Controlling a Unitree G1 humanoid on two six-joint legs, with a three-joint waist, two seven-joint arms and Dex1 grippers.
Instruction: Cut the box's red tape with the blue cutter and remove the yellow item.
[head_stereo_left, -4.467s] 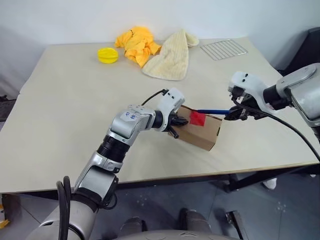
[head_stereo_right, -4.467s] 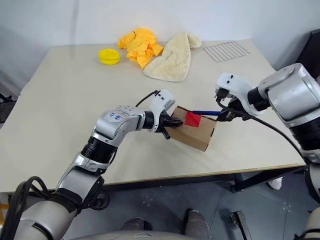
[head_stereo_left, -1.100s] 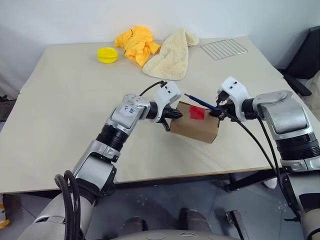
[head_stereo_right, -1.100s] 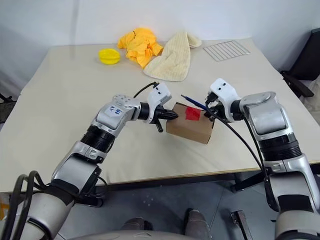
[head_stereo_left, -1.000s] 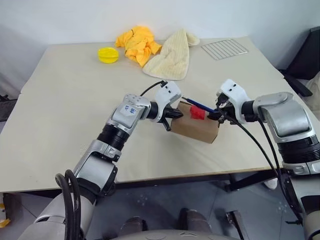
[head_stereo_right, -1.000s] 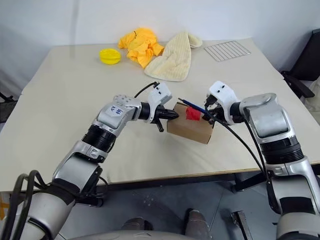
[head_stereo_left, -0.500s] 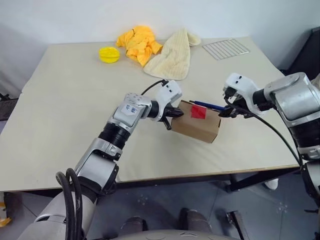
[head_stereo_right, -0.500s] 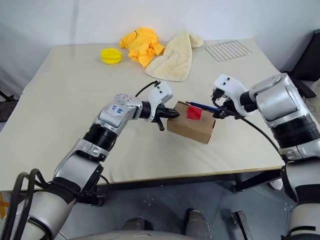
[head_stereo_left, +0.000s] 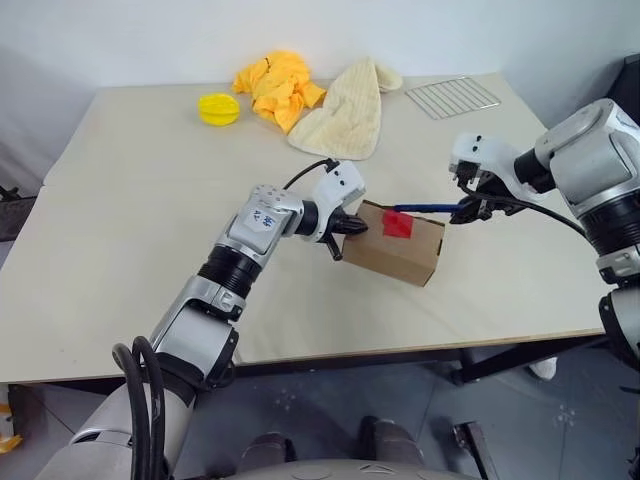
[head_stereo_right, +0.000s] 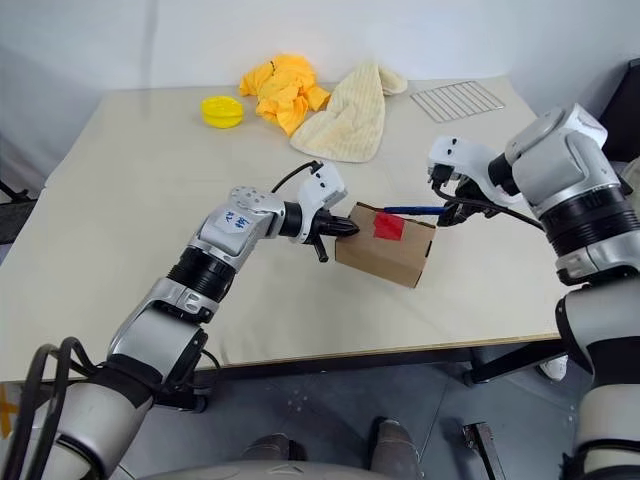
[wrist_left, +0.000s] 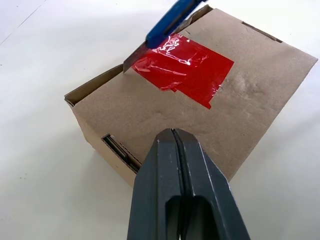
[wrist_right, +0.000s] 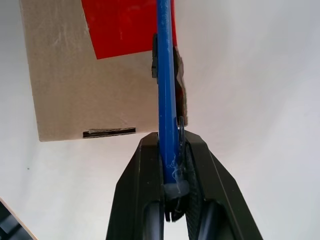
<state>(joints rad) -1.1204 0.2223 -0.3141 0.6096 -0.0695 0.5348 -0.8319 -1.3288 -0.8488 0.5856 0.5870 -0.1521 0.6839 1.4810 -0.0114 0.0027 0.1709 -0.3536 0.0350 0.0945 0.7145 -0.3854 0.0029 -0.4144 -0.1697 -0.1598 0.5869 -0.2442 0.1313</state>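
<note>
Left wrist view: left gripper (wrist_left: 173, 137) clenched empty, tips braced on the near end of the box (wrist_left: 200, 115); blade of the blue cutter (wrist_left: 167, 22) sits at the edge of the red tape (wrist_left: 187, 65). Right gripper (head_stereo_left: 470, 208), at 3 o'clock of the box, grips the cutter's tail, so risk is the blade skating off the glossy tape. Box sits mid-table (head_stereo_left: 130, 200); yellow item presumably inside.

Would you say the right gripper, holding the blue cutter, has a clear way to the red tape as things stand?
Probably yes. The right gripper holds the blue cutter with its tip already at the edge of the red tape on the box. The left gripper, shut, sits at the box's left end, clear of the tape.
</note>
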